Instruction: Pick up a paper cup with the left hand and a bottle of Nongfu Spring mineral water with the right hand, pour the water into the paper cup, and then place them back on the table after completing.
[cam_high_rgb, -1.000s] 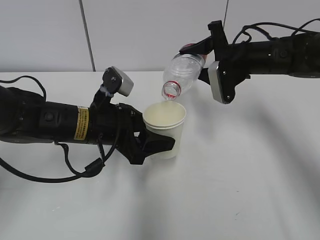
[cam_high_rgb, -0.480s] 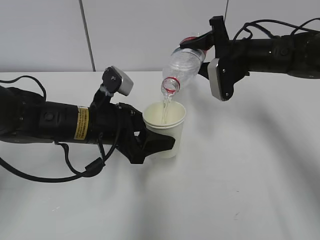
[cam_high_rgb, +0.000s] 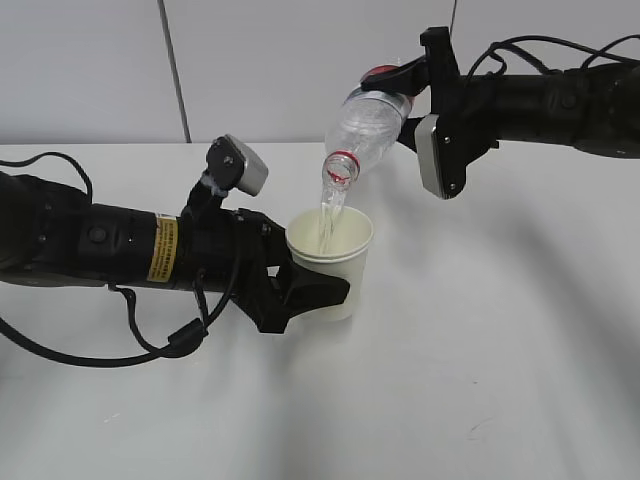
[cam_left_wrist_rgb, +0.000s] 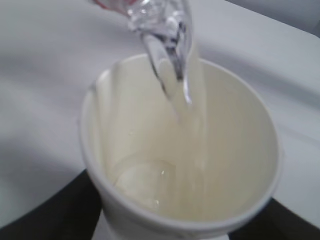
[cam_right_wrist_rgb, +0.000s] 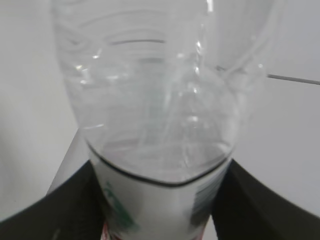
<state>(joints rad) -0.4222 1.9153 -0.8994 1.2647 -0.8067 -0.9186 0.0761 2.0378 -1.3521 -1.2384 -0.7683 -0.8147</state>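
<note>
Bottle: the water bottle (cam_high_rgb: 365, 130) is clamped by the right gripper (cam_high_rgb: 412, 105), tipped mouth-down for pouring.
Cup: the paper cup (cam_high_rgb: 330, 260) is gripped upright by the left gripper (cam_high_rgb: 300, 290) under the stream.

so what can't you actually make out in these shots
- Water level in the paper cup: left wrist view is blurred, and the clear stream and a bright patch hide the surface.
- How much water remains in the bottle: right wrist view is too close, top and bottom cut off.
- Bottle label: only its edge shows there, print unreadable.
- Left hand fingers on the cup's far side: hidden in the exterior view.
- Right hand contact: partly hidden there by the bottle.
</note>
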